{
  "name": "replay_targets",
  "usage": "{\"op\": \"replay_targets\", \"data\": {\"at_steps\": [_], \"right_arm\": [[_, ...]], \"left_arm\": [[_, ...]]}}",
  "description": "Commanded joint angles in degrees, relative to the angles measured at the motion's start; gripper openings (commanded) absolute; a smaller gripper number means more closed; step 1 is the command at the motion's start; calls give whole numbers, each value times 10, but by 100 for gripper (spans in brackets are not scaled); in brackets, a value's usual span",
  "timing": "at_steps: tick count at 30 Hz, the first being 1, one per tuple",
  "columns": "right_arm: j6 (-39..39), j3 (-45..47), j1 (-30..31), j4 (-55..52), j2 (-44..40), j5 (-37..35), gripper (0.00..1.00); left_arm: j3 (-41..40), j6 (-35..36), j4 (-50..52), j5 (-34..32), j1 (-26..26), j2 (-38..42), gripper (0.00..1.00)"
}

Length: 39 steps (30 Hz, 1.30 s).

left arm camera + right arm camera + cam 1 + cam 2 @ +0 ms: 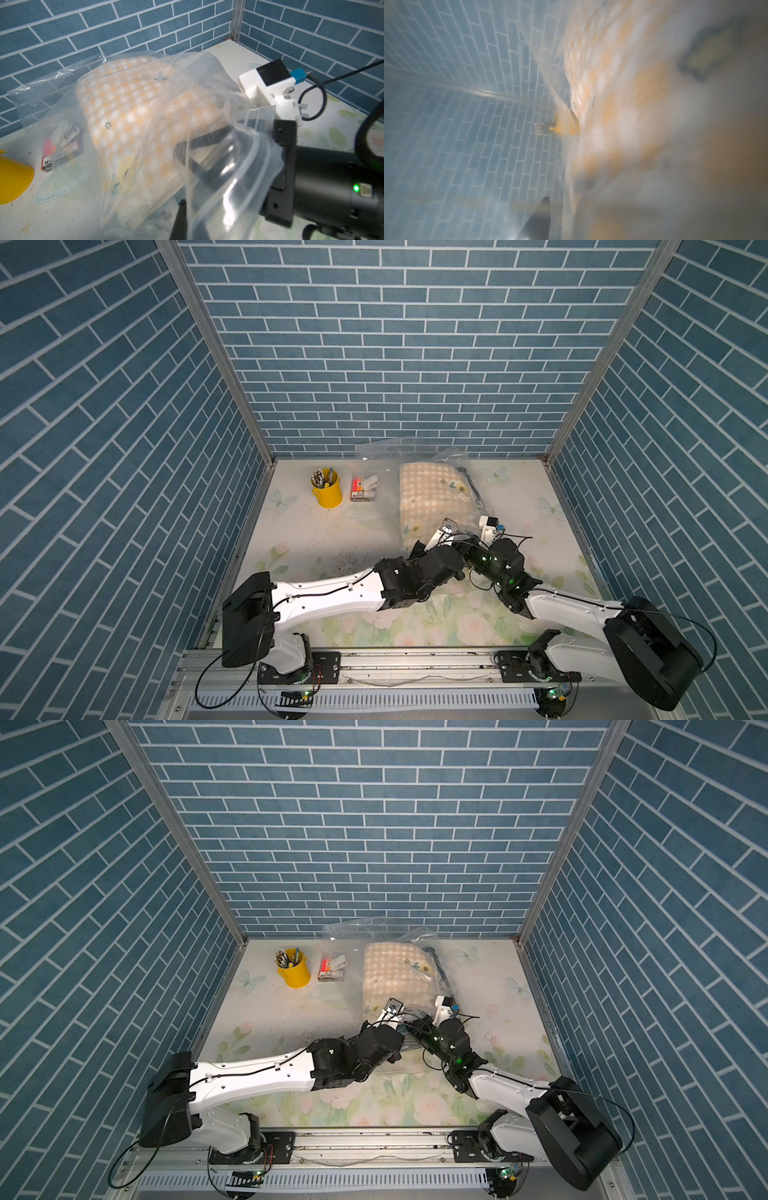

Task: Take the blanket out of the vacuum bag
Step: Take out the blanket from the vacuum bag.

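The vacuum bag (388, 450) (353, 930) is a crinkly clear plastic bag lying at the back middle of the table. Inside it lies the blanket (428, 497) (392, 973) (133, 108), folded, in orange and white checks. My left gripper (457, 540) (187, 207) is shut on the bag's zip-strip rim and holds the mouth up. My right gripper (473, 533) (203, 143) reaches in through that mouth, against the blanket's near end. In the right wrist view one dark finger (542, 220) shows beside the blurred blanket (623, 104); the other finger is hidden.
A yellow pen cup (327, 489) (294, 971) stands at the back left. Beside it, under the bag's plastic, lies a small card packet with a white clip (364, 488) (62, 149). Blue brick walls (124, 448) close the table on three sides.
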<state>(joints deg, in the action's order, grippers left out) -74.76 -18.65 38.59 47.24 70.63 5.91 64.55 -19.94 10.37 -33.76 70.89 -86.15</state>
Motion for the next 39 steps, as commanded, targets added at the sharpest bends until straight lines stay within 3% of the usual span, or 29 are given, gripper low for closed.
{"op": "replay_targets", "data": {"at_steps": [1,8,16,19,24,39], "right_arm": [[-18,2,11,75,18,-32,49],[-24,-9,28,99,38,-58,42],[-42,-27,45,111,94,-77,48],[-37,-34,46,118,103,-82,39],[-25,-31,50,112,82,-84,1],[-2,44,64,12,-115,-70,0]], "left_arm": [[-4,1,-11,0,2,5,0],[-10,-6,-23,9,2,-3,0],[-11,-9,-33,15,2,-3,0],[-11,-9,-31,15,2,-3,0],[-14,-11,-32,13,2,-2,0],[38,-7,-23,-26,-4,-44,0]]}}
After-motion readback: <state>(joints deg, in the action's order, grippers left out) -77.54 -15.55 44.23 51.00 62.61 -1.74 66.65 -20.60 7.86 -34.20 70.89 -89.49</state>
